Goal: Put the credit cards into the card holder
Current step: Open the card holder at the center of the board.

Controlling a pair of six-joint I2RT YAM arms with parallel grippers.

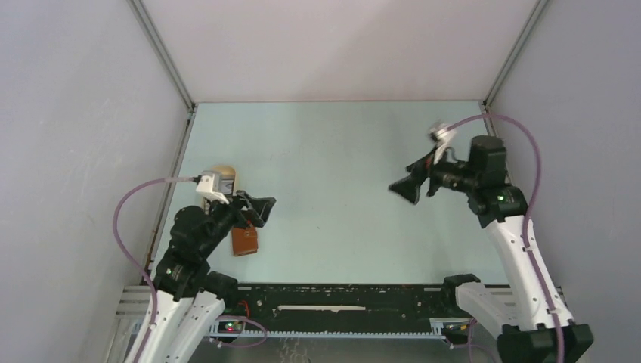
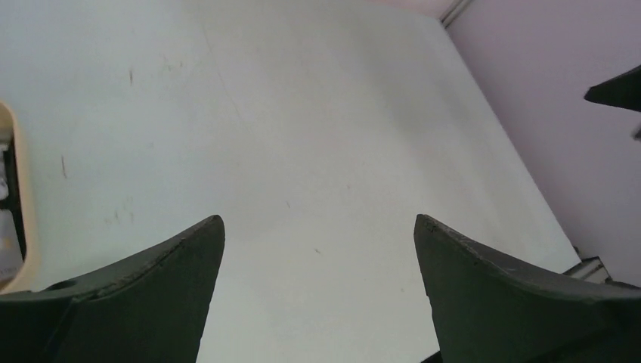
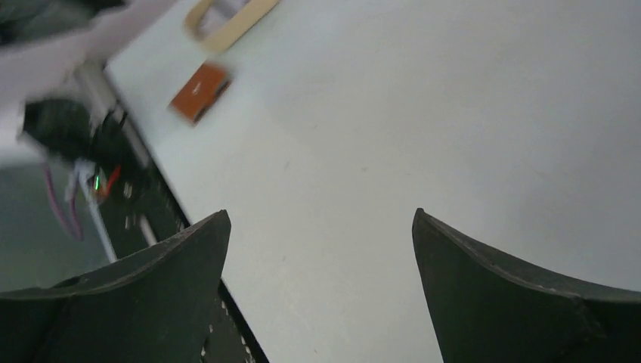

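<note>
Card holder [image 1: 244,242] partly hidden beneath left pincer [image 1: 264,212].

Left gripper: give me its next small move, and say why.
Probably turn the left gripper leftward toward the beige tray and start lowering over it. Its jaws stand open and empty over bare table, while the tray, where the credit cards seem to lie, sits at the edge of its wrist view. The card holder lies beside the arm, untouched.
</note>
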